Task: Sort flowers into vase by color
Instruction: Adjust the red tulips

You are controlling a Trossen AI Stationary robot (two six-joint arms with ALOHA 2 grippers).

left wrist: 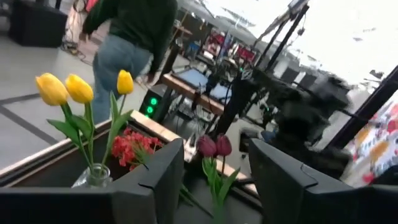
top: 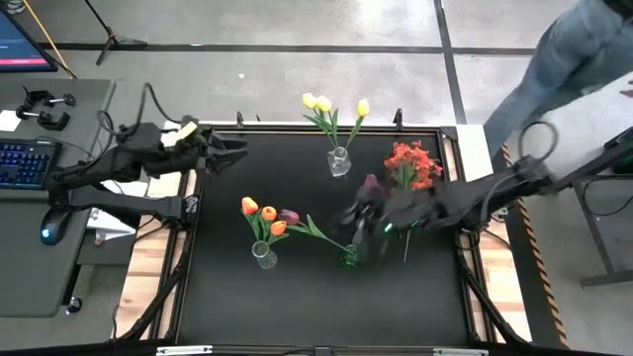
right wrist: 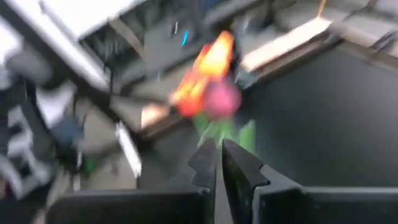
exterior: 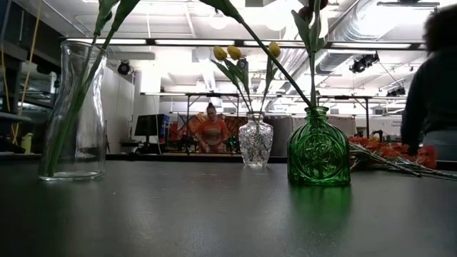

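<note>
Flowers point(top: 331, 111) in vases, black table point(top: 297, 297), workshop

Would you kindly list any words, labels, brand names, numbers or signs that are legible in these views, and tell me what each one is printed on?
No text can be read in any view.
Monitor at the desk beside the table: red and blue screen areas, too small to read.
Keyboard: key markings too small to read.
Green vase: embossed pattern only, no lettering.
Colourful panel in the left wrist view: too blurred to read.
</note>
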